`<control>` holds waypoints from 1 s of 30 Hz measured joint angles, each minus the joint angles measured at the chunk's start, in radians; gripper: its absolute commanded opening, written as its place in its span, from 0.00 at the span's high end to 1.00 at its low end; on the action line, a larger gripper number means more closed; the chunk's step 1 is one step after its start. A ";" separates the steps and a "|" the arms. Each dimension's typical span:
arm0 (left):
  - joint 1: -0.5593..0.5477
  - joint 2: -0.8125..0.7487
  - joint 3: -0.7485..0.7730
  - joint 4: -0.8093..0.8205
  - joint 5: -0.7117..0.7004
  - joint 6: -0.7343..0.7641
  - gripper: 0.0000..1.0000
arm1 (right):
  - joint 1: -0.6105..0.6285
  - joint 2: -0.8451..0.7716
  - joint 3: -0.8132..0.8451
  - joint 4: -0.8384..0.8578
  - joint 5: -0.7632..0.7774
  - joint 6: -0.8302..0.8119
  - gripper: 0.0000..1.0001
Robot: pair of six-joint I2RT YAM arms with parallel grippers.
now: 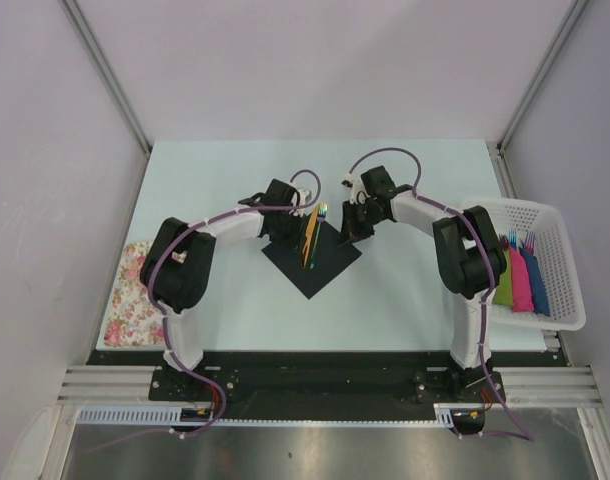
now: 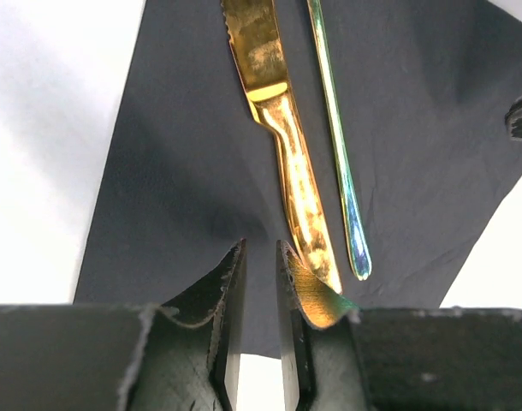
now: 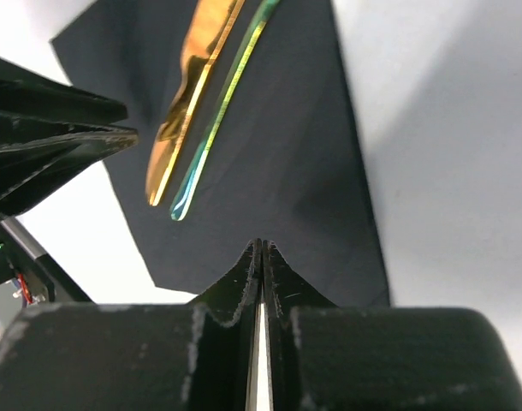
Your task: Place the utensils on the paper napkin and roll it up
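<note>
The black paper napkin (image 1: 315,262) lies as a diamond on the table between my two grippers. Two utensils lie side by side on it: a gold knife (image 2: 282,145) and a slimmer iridescent piece (image 2: 338,145), also in the top view (image 1: 310,238) and the right wrist view (image 3: 186,111). My left gripper (image 2: 261,257) hovers over the napkin's edge by the handle ends, its jaws a narrow gap apart with nothing between them. My right gripper (image 3: 263,250) is shut over the napkin's opposite side, and no paper shows between its fingers. The top view shows the left gripper (image 1: 290,225) and the right gripper (image 1: 353,228).
A white basket (image 1: 560,250) at the right holds green, pink and blue bundles (image 1: 521,280). A floral cloth (image 1: 130,295) lies at the left edge. The left arm's gripper (image 3: 56,145) shows at the left of the right wrist view.
</note>
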 measured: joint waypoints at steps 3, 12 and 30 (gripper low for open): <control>-0.010 0.016 0.017 -0.006 -0.017 -0.023 0.76 | -0.001 0.014 0.000 0.000 0.010 0.000 0.95; -0.020 0.046 0.039 -0.021 -0.058 -0.051 0.76 | -0.001 0.022 0.000 0.000 0.032 -0.001 0.95; -0.031 0.049 0.045 -0.025 -0.060 -0.050 0.64 | -0.002 0.030 0.000 -0.002 0.058 -0.005 0.96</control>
